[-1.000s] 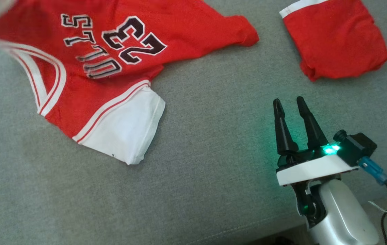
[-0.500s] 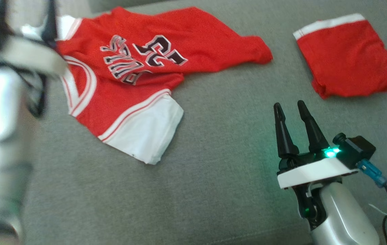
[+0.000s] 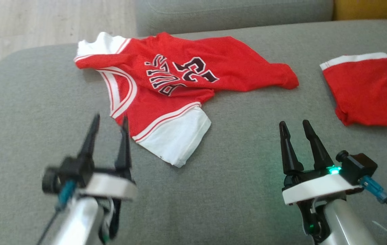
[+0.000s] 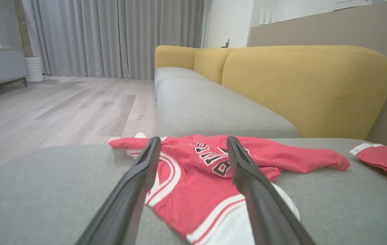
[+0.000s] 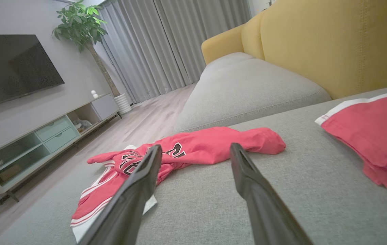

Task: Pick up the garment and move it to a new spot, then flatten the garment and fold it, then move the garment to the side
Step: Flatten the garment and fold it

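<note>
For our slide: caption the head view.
Left gripper and right gripper, both open, face a crumpled red jersey on a sofa; another red garment lies right.

Grey sofa seat (image 3: pixel 234 190), yellow backrest (image 4: pixel 302 85), wood floor (image 4: pixel 60 109), grey curtains (image 5: pixel 166 44), TV (image 5: pixel 9 68), potted plant (image 5: pixel 81 27).

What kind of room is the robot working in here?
Most likely a home living room: a sofa with yellow backrests, a wall-mounted TV above a low cabinet, and floor-length curtains.

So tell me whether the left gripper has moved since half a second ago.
Yes. Judged against the jersey, the left gripper has drawn back from its far-left shoulder corner toward the robot and now hovers open near the armhole trim.
</note>
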Controlling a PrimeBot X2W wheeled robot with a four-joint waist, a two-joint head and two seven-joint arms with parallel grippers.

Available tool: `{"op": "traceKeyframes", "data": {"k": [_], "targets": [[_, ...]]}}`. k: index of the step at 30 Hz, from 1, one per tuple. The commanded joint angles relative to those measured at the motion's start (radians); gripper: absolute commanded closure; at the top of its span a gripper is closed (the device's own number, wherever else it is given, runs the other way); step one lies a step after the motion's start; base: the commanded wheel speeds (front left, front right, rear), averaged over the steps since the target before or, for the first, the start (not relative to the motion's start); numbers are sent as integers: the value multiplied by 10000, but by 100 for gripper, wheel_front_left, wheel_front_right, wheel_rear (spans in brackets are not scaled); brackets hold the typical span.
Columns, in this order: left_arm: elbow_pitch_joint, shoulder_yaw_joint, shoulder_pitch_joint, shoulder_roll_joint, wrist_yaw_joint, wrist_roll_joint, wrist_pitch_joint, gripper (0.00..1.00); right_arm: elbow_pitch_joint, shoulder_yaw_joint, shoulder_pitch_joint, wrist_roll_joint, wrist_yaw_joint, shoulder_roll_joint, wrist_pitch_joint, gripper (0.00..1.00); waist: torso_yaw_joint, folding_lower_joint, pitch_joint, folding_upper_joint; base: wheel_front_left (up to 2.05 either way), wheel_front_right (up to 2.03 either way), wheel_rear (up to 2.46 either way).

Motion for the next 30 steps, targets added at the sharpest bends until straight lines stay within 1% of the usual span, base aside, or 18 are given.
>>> {"op": "traceKeyframes", "data": {"k": [1, 3, 5, 9, 13, 14, 16, 22, 26, 30], "targets": [[-652, 356, 52, -8, 185, -39, -50, 0, -302, 204, -141, -19, -9, -14, -109, 0, 130, 3, -94, -1, 0, 0, 0], [-865, 396, 500, -143, 289, -114, -50, 0, -300, 212, -128, -12, -9, -14, -109, 0, 151, 3, -97, -1, 0, 0, 0], [-887, 395, 737, -164, 330, -110, -50, 0, -288, 268, -152, -14, -9, -14, -109, 0, 131, 3, -64, -1, 0, 0, 0], [-831, 469, 727, -193, 318, -214, 16, 0, -352, 260, -205, -29, -9, -14, -109, 0, 53, 3, 84, -1, 0, 0, 0], [-188, 531, 624, -330, 285, -653, 684, 0, -381, 248, -277, -67, -9, -14, -109, 0, -135, 3, 355, -1, 0, 0, 0], [-188, 531, 624, -330, 285, -653, 684, 0, -381, 248, -277, -67, -9, -14, -109, 0, -135, 3, 355, -1, 0, 0, 0], [226, 369, 574, -326, 256, -656, 1080, 0, -422, 264, -336, -45, -9, -14, -109, 0, -248, 3, 541, -1, 0, 0, 0], [1391, 223, 232, -431, 383, -678, 1611, 0, -512, 176, -402, -50, -9, -14, -109, 0, -392, 3, 1043, -1, 0, 0, 0], [1834, 125, -114, -599, 34, -837, 1490, 0, -560, 143, -479, -51, -9, -14, -109, 0, -466, 3, 1260, -1, 0, 0, 0], [2031, 77, -410, -699, -138, -912, 1373, 0, -566, 202, -570, -27, -9, -14, -109, 0, -572, 3, 1394, -1, 0, 0, 0]]}}
